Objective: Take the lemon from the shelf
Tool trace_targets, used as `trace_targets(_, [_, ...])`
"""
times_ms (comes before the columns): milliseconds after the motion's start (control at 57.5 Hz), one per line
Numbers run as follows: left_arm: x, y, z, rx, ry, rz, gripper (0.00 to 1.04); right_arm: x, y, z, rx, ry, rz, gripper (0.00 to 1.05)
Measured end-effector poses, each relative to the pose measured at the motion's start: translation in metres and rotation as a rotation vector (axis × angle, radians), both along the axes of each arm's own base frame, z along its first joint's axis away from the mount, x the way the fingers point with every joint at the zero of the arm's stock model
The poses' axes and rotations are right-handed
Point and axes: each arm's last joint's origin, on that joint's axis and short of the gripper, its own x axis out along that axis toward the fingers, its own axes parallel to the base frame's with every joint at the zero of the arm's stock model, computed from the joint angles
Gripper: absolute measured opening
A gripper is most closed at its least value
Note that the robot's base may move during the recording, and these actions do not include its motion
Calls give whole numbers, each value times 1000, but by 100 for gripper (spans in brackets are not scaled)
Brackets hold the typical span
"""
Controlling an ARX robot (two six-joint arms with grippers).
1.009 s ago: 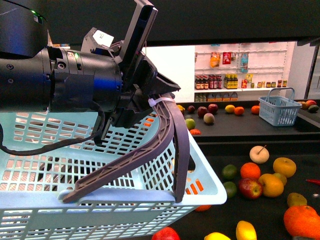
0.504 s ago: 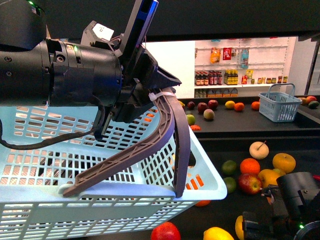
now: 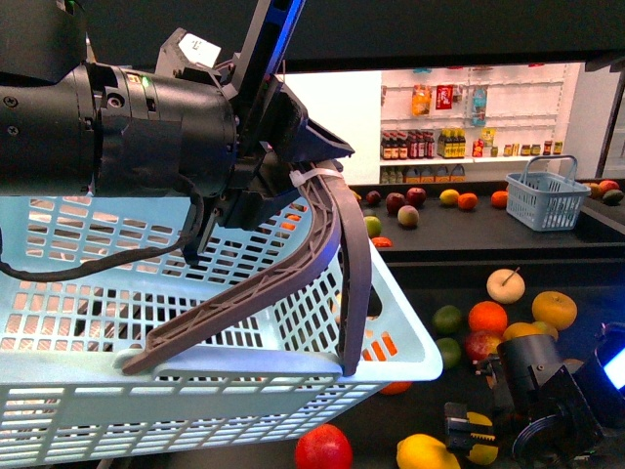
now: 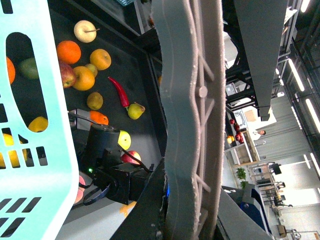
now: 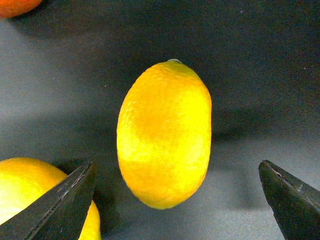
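Table [image 3: 415,415]: dark flat tray, loose fruit scattered over its right half. Blue basket [image 3: 195,322] hangs over the left part and blocks much of the front view. Left hand [image 3: 293,186] is clamped on the basket handle [image 3: 337,264] and carries it. Right hand [image 3: 469,435] is low by the near edge, right of the basket, jaws spread wide with nothing in them. Lemon [image 5: 164,134] lies on the table by that near edge. In the right wrist view it is centred between the two fingers [image 5: 60,202], long axis running along the gap, clear of both. How high the hand stands above it cannot be told. A yellow neighbour fruit [image 5: 27,190] sits just beside one finger, apart from the lemon.

Risks, judged:
1. That finger comes down on the neighbour or drags it in on closing, giving a skewed or double grip.
2. The lemon is smooth and oval on a flat surface, so an early nudge from one finger would roll it out of centre.
3. A grip closing near the tapered end could squeeze it out.
4. A low swing of the basket could knock fruit near its corner.
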Motion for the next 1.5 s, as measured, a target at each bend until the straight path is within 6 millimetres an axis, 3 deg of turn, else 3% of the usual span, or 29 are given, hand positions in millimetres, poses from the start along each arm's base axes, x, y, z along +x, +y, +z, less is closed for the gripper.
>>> trace_targets(452, [0, 0, 0, 0, 0, 0, 11, 19, 0, -18, -6, 7, 4, 96])
trace_targets(783, [0, 0, 0, 0, 0, 0, 11, 19, 0, -20, -7, -4, 6, 52])
trace_targets(887, [0, 0, 0, 0, 0, 0, 11, 8, 0, -14, -11, -13, 2, 46])
trace_targets(974, [0, 0, 0, 0, 0, 0, 11, -2, -1, 11, -26, -76, 9, 46])
trace_targets(1183, [0, 0, 0, 0, 0, 0, 11, -10, -13, 105, 14, -276, -10, 46])
trace_targets(1322, [0, 0, 0, 0, 0, 0, 11, -33, -25, 179, 187, -421, 0, 45])
trace_targets(1496, [0, 0, 0, 0, 0, 0, 11, -61, -17, 231, 474, -499, 117, 45])
